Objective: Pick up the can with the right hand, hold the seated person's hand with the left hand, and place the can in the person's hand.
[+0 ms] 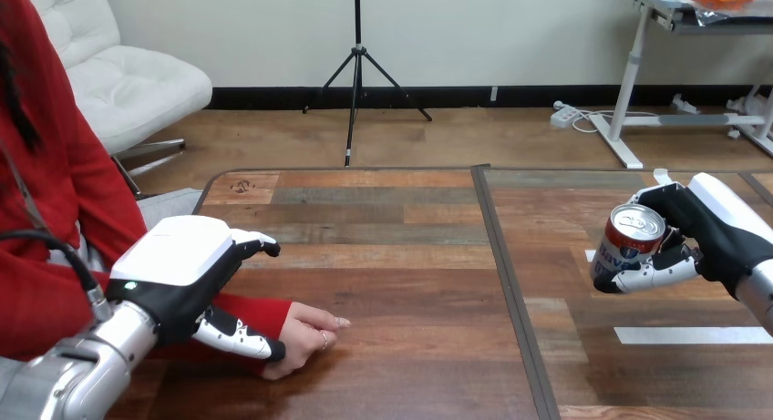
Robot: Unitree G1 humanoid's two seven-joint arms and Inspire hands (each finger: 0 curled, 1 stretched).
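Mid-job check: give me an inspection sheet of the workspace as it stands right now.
Surface: wooden table, a dark seam down its middle.
Job's things: can off the table, tilted, in the right hand; person's hand resting on the table at the left.
Clutter: white tape strips on the table's right part.
Hands: right hand shut on the can; left hand open over the person's sleeve, no grip seen.
Cables: nothing seen on the table.
Surroundings: person seated at the table's left side.
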